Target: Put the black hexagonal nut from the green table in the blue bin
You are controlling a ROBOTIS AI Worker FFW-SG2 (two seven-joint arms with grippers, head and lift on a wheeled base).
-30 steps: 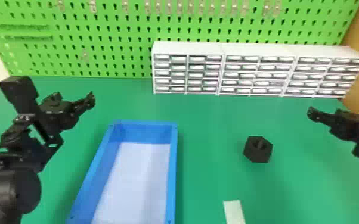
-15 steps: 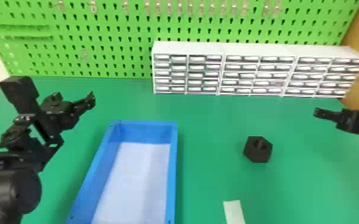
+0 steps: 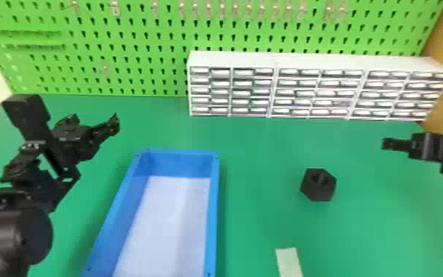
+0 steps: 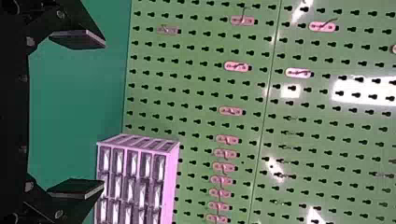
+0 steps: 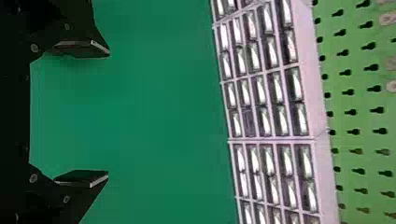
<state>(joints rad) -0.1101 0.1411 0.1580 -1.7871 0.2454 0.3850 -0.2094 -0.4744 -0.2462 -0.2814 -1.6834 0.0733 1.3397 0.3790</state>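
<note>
Black and many-jointed, the left tool (image 3: 95, 121) hangs at the left of the head view, beyond its own arm; the left wrist view shows its two flat fingers (image 4: 79, 38) spread wide with only space between. That view also takes in more of the green perforated pegboard (image 3: 140, 66), with white glare on it and several small metal hooks (image 3: 115, 9), whose bent tips are hard to make out.

Next to the right, the head view gives the blue rectangular bin (image 3: 214, 206) with its pale floor, on the green bench (image 3: 257, 165); its near end is cut off. Behind it and farther right stands the white multi-drawer cabinet (image 3: 231, 59) against the board; both wrist views catch part of it, the drawers' contents unclear.

Nearer, between bin and right tool (image 3: 388, 143), the black hexagonal nut (image 3: 318, 186) sits on the bench, the inside of its hole too dark to read. A white strip (image 3: 289, 261) at the near edge is cropped.

At far right the right tool appears nearly edge-on, its arm cut off; the right wrist view shows it open and empty.
</note>
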